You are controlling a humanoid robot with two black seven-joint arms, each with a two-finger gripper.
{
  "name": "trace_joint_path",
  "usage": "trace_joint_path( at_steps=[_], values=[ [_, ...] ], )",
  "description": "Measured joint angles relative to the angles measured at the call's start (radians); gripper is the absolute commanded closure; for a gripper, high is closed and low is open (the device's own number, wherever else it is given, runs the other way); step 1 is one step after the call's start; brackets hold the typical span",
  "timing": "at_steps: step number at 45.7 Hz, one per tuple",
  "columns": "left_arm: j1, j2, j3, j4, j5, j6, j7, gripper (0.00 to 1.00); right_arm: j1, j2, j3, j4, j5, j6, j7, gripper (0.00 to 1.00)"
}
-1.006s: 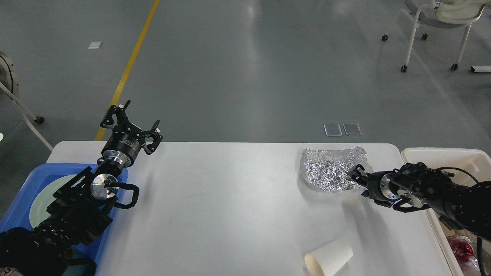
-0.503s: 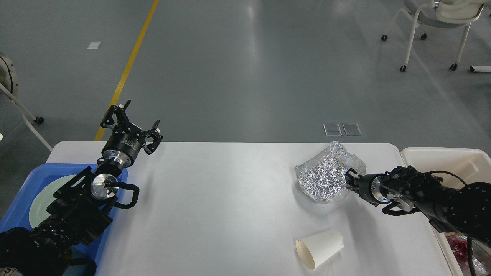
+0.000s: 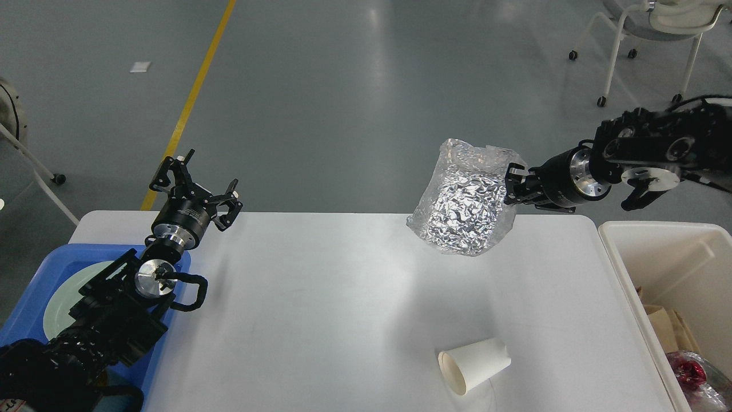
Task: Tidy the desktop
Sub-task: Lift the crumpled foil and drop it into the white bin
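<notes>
Table point(image 3: 320, 309) lies below both claws: right claw point(image 3: 510, 191) is raised above its far right edge, clamped on the rim of a crumpled foil bag point(image 3: 463, 200) that hangs clear of the surface; left claw point(image 3: 197, 191) hovers over the far left corner, fingers spread, holding nothing. Table is white, matte, with rounded corners; a paper cup point(image 3: 474, 364) lies on its side near the front right. Blue tray point(image 3: 34, 274) with a pale plate point(image 3: 66, 294) on the left is largely hidden by the left arm; cream bin point(image 3: 657, 252) on the right is cut off by the frame edge.
</notes>
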Motion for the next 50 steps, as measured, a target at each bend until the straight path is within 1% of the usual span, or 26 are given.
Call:
trace_joint_path(
  at_steps=[1, 7, 11, 14, 16, 19, 25, 29, 33, 36, 40, 41, 42, 43, 44, 45, 50],
  values=[
    [0.0, 0.0, 0.0, 0.0, 0.0, 0.0, 0.0, 0.02, 0.116, -0.001, -0.013, 0.113, -0.016, 0.038, 0.0, 1.0],
    [0.0, 0.0, 0.0, 0.001, 0.0, 0.0, 0.0, 0.02, 0.365, 0.015, -0.022, 0.371, -0.027, 0.115, 0.0, 1.0],
    [0.0, 0.0, 0.0, 0.001, 0.0, 0.0, 0.0, 0.02, 0.41, 0.019, -0.037, 0.422, -0.028, 0.124, -0.005, 1.0],
    [0.0, 0.0, 0.0, 0.001, 0.0, 0.0, 0.0, 0.02, 0.355, 0.005, -0.094, 0.372, -0.037, 0.113, -0.009, 1.0],
    [0.0, 0.0, 0.0, 0.0, 0.0, 0.0, 0.0, 0.02, 0.291, -0.013, -0.13, 0.305, -0.043, 0.1, -0.009, 1.0],
    [0.0, 0.0, 0.0, 0.0, 0.0, 0.0, 0.0, 0.02, 0.159, -0.059, -0.177, 0.159, -0.054, 0.074, -0.01, 1.0],
    [0.0, 0.0, 0.0, 0.0, 0.0, 0.0, 0.0, 0.02, -0.171, -0.163, -0.187, -0.221, -0.058, 0.03, -0.007, 1.0],
    [0.0, 0.0, 0.0, 0.0, 0.0, 0.0, 0.0, 0.02, -0.418, -0.207, -0.142, -0.488, -0.042, 0.001, -0.006, 1.0],
    [0.0, 0.0, 0.0, 0.0, 0.0, 0.0, 0.0, 0.02, -0.689, -0.229, -0.048, -0.758, -0.005, -0.04, -0.008, 1.0],
    [0.0, 0.0, 0.0, 0.0, 0.0, 0.0, 0.0, 0.02, -0.887, -0.227, 0.039, -0.946, 0.043, -0.077, -0.011, 1.0],
    [0.0, 0.0, 0.0, 0.0, 0.0, 0.0, 0.0, 0.02, -1.114, -0.194, 0.14, -1.132, 0.108, -0.124, -0.014, 1.0],
    [0.0, 0.0, 0.0, 0.0, 0.0, 0.0, 0.0, 0.02, -1.154, -0.181, 0.159, -1.159, 0.119, -0.136, -0.015, 0.76],
    [0.0, 0.0, 0.0, 0.0, 0.0, 0.0, 0.0, 0.02, -1.194, -0.163, 0.178, -1.183, 0.129, -0.152, -0.017, 0.19],
    [0.0, 0.0, 0.0, 0.0, 0.0, 0.0, 0.0, 0.02, -1.22, -0.15, 0.191, -1.195, 0.135, -0.165, -0.018, 0.0],
    [0.0, 0.0, 0.0, 0.0, 0.0, 0.0, 0.0, 0.02, -1.24, -0.139, 0.203, -1.205, 0.14, -0.179, -0.019, 0.06],
    [0.0, 0.0, 0.0, 0.0, 0.0, 0.0, 0.0, 0.02, -1.254, -0.13, 0.212, -1.211, 0.143, -0.194, -0.019, 0.0],
    [0.0, 0.0, 0.0, 0.0, 0.0, 0.0, 0.0, 0.02, -1.288, -0.092, 0.237, -1.223, 0.149, -0.265, -0.02, 0.0]
  ],
)
